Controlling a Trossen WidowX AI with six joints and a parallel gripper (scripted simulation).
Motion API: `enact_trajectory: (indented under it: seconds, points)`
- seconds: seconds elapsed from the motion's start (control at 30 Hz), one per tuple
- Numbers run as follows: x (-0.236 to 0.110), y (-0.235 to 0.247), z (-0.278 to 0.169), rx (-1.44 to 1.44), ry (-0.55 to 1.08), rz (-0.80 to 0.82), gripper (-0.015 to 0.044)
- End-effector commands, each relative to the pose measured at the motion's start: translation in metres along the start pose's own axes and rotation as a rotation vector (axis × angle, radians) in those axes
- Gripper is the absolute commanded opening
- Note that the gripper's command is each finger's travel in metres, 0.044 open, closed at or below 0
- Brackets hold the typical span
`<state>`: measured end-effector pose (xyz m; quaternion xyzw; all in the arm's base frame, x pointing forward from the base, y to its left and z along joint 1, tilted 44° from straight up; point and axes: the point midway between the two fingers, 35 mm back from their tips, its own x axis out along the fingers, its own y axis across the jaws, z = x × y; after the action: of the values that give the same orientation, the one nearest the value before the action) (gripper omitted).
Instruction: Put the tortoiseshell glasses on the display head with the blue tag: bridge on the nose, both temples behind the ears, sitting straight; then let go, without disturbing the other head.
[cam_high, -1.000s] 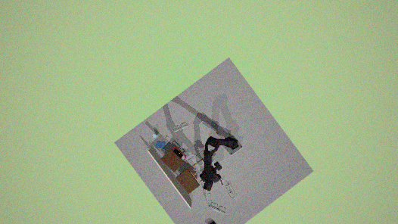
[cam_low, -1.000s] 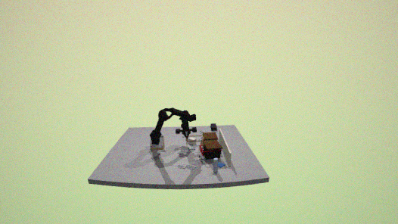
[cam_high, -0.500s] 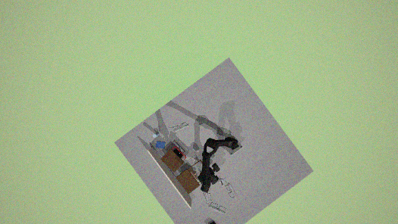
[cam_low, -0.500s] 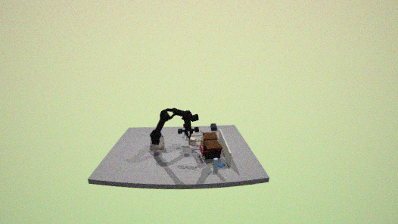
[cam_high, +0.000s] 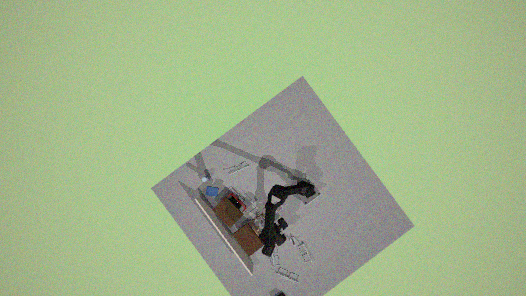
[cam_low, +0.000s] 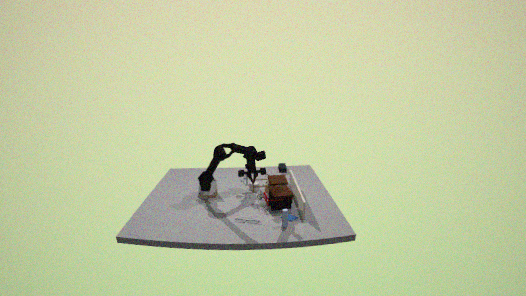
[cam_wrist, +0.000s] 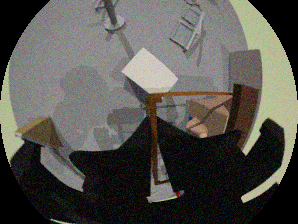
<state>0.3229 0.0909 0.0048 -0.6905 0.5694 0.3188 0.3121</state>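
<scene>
My gripper (cam_wrist: 150, 119) (cam_high: 268, 247) (cam_low: 254, 184) is shut on the tortoiseshell glasses (cam_wrist: 157, 137). In the wrist view the brown frame runs up from the fingers, with one temple stretching right. Two brown-topped display heads (cam_high: 228, 211) (cam_high: 248, 239) (cam_low: 278, 180) (cam_low: 281, 191) stand side by side in front of a white rail. A blue cloth (cam_high: 212, 191) (cam_low: 292, 217) lies at one end of the row, and a red patch (cam_high: 238, 202) shows beside the nearer head. The gripper hangs close beside the heads, at the end away from the blue cloth. In the wrist view a skin-coloured head (cam_wrist: 202, 121) shows just past the frame.
Other pairs of glasses lie on the grey table (cam_high: 350, 200): one pair (cam_high: 236, 167) (cam_low: 247, 220) on the blue-cloth side, two pairs (cam_high: 301, 248) (cam_high: 286, 273) near the gripper. A white card (cam_wrist: 149, 72) lies on the table. A white rail (cam_high: 222, 236) (cam_low: 298, 187) borders the heads. A dark box (cam_low: 282, 167) stands at the back.
</scene>
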Motion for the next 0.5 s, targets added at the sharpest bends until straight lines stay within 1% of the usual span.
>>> enact_trajectory:
  seconds: [0.0, 0.47]
  points:
    - [0.0, -0.007, 0.0, -0.004, 0.002, -0.004, 0.0]
    - [0.001, -0.026, 0.0, -0.004, 0.002, -0.005, 0.0]
